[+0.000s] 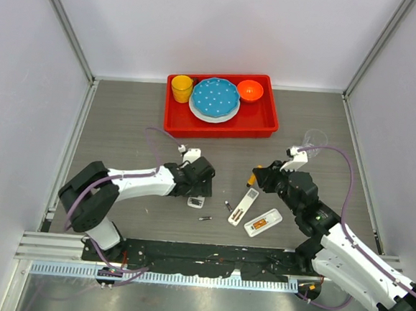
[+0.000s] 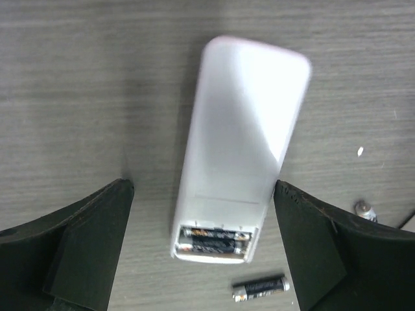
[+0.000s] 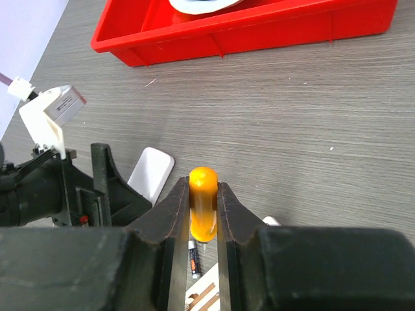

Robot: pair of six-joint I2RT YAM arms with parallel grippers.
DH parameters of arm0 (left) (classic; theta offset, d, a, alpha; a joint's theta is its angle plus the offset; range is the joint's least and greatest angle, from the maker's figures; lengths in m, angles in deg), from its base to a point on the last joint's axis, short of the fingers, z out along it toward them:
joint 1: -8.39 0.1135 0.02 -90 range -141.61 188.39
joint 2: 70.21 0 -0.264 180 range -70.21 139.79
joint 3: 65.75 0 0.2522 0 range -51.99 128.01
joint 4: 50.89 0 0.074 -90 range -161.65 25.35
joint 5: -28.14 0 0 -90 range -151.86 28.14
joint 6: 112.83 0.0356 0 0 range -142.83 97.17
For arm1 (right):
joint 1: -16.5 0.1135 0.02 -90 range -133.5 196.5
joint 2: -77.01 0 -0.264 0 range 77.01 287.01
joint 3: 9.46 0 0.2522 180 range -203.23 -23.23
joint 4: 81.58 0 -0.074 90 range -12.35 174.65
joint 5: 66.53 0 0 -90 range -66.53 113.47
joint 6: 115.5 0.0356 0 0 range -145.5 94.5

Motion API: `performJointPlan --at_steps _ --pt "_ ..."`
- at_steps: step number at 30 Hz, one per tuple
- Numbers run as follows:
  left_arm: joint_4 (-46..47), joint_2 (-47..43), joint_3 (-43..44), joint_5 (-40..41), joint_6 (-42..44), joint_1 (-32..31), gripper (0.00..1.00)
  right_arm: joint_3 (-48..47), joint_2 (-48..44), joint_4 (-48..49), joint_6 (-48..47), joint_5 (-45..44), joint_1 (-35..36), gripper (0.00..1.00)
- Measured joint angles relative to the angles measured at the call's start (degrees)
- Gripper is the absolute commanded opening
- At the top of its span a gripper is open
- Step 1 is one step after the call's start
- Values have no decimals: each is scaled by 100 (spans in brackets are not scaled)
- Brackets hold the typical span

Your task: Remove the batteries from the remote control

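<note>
A small white remote [image 2: 240, 142] lies back-up on the table, its end compartment uncovered with two dark batteries [image 2: 214, 241] seated in it. My left gripper [image 2: 202, 188] stands open just above it, one finger on each side and neither touching. A loose battery [image 2: 260, 288] lies just beyond the remote's open end, and another battery [image 1: 228, 205] lies further right. My right gripper [image 3: 203, 188] is shut on the orange screwdriver handle [image 3: 203, 201], held off the table near two other white remote pieces [image 1: 244, 205], one holding an orange-looking cylinder [image 1: 260, 223].
A red tray [image 1: 268, 121] at the back holds a yellow cup [image 1: 181, 88], a blue plate [image 1: 215, 98] and an orange bowl [image 1: 250, 90]. White walls and metal rails close in the table on three sides.
</note>
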Motion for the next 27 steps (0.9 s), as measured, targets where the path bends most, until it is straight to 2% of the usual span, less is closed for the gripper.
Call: performJointPlan --at_steps 10,20,27 --pt "372 -892 -787 -636 -286 37 94 0 153 232 79 203 0 1" --pt "1696 -782 -1047 -1349 -557 -44 92 0 42 264 138 116 4 1" --pt "2883 -286 -990 -1495 -592 -260 93 0 -243 203 144 -114 4 1"
